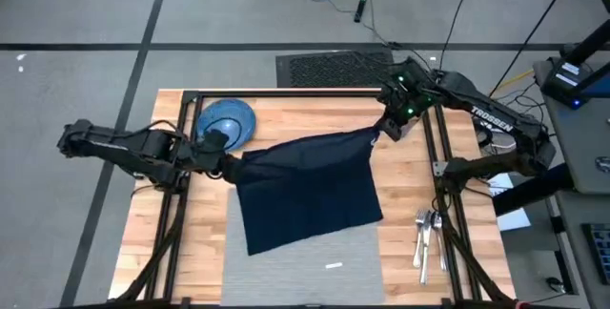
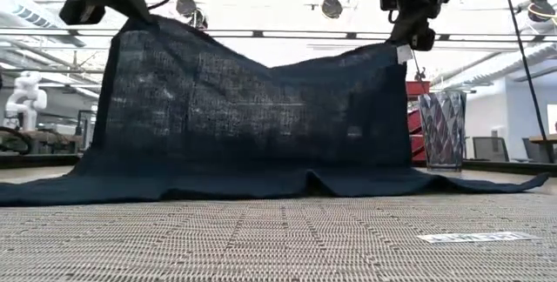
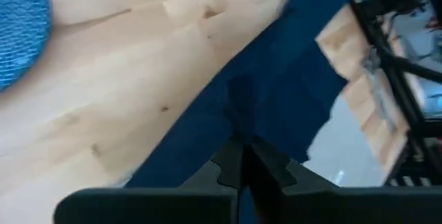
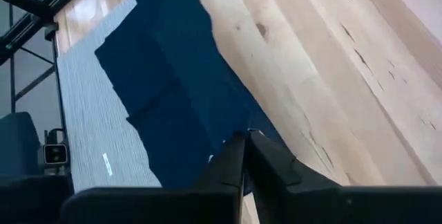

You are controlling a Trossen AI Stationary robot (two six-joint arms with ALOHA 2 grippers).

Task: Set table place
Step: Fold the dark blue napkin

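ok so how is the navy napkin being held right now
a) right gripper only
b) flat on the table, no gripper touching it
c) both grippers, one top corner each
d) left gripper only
c: the left gripper and the right gripper each pinch a top corner of the napkin, so it hangs between them with its lower edge trailing onto the placemat.

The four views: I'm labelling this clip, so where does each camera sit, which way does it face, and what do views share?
High view: overhead, straight down on the table; both arms, left hand and right hand pinching the navy napkin.
Low view: tabletop height on the placemat, level toward the room; both hands at the top.
Left wrist view: down past its shut fingers; blue dish beside.
Right wrist view: down past its shut fingers.
All four share the napkin.
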